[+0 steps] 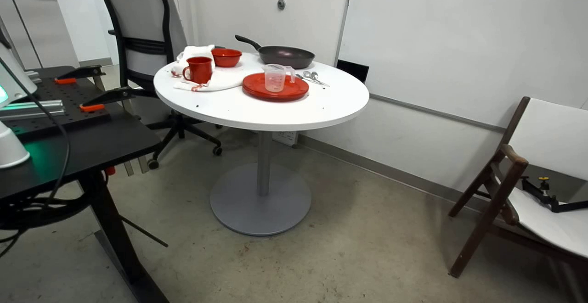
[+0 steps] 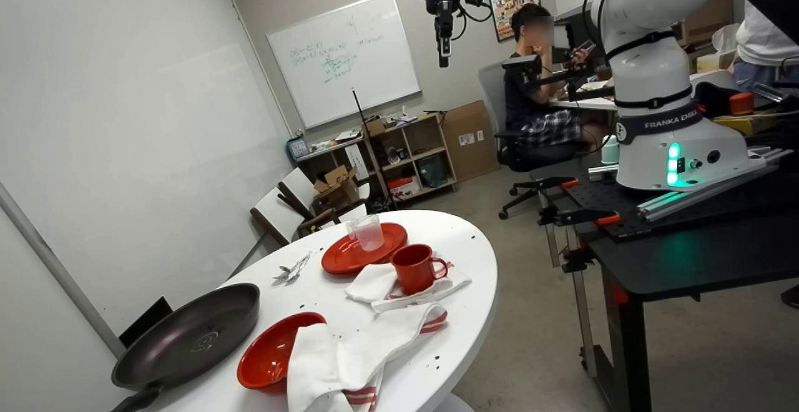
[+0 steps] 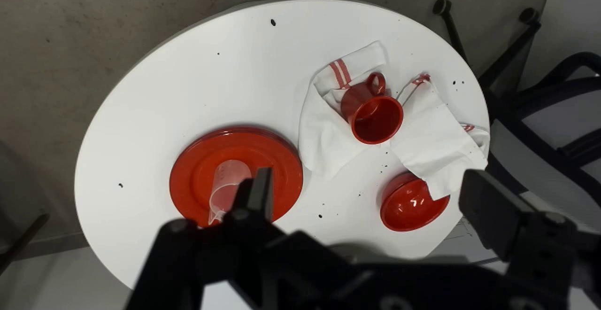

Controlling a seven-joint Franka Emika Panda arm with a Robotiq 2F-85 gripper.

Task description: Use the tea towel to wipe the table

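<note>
Gripper [image 3: 367,178]: held well above the tabletop, its two fingers spread wide apart; in an exterior view it is seen pointed downward.
Round white-topped table [image 1: 275,112]: carried on a grey central column [image 1: 264,165] with a round disc base [image 1: 239,211]; small dark specks [image 3: 273,22] are scattered over its top.
Tea towel under the mug [image 3: 324,134]: laid creased on the table, red stripes shown near one end; the red mug [image 2: 412,268] is stood upright on it.
Second tea towel [image 2: 374,346]: heaped beside the first, near the table's edge, with one end draped over the rim of the red bowl [image 3: 408,206].
Red plates [image 3: 192,169]: stacked near the mug; a clear plastic measuring cup [image 1: 274,80] is set upright on the top one.
Frying pan [image 2: 187,337]: placed near the bowl, its handle pointed away from the plates.
Metal utensils [image 2: 292,269]: laid in a loose cluster between plates and pan; their kinds cannot be made out clearly.
Franka Panda arm [image 2: 655,75]: mounted on a black desk [image 2: 718,268], green light shown on its base.
Grey office chair [image 1: 138,0]: placed just beside the table.
Seated person [image 2: 521,100]: seen in the background, face blurred.
</note>
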